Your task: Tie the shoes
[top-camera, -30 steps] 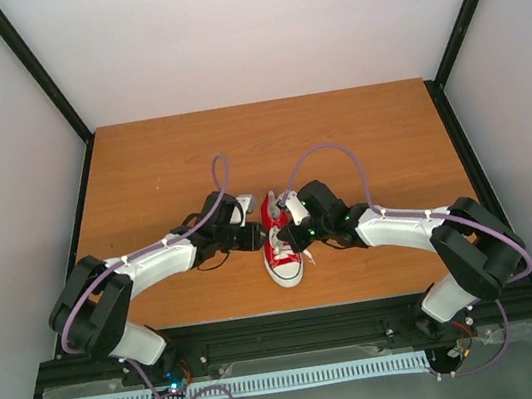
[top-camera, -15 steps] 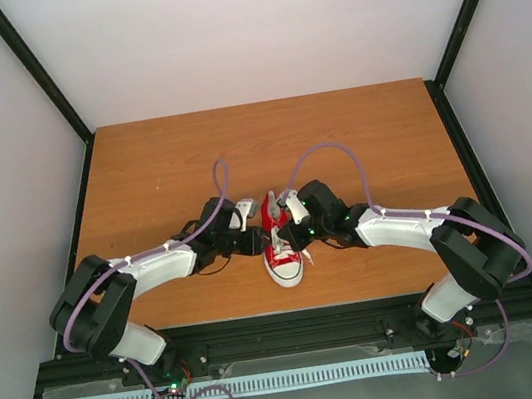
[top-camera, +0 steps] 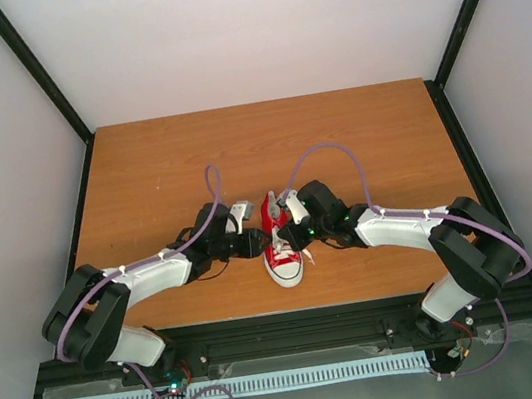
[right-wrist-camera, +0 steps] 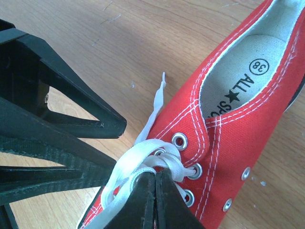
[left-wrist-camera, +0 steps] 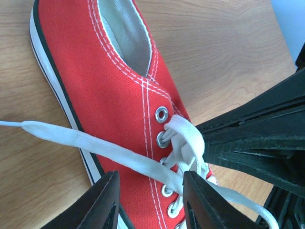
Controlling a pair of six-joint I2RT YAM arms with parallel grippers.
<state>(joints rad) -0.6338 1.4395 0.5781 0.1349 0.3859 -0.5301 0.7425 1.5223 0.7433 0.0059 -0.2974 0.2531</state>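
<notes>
Item under inspection: one small red canvas low-top sneaker (top-camera: 282, 250) with a white rubber sole. It lies on the orange-brown wooden table (top-camera: 141, 179) near the front edge, between the two arms, toe toward their bases. It is judged light and soft-walled. The canvas would likely buckle, and the shoe would slide on the smooth wood under a hard pull, so one side should anchor while the other draws. The white flat laces (left-wrist-camera: 90, 145) look limp, thin and apt to slip, and are best taken flat across the pads, close to the crossing at the upper eyelets. Left pincer (left-wrist-camera: 151, 202): jaws partly apart, with a strand running across the gap and nothing clamped. Right pincer (right-wrist-camera: 155, 198): closed tight, tips apparently nipping a lace loop at the crossing. The overhead view gives position and arm layout only, as the wrists hide the lacing. The left wrist view shows the free strand trailing over the table. Only the right wrist view shows a lace tip and the printed insole.
</notes>
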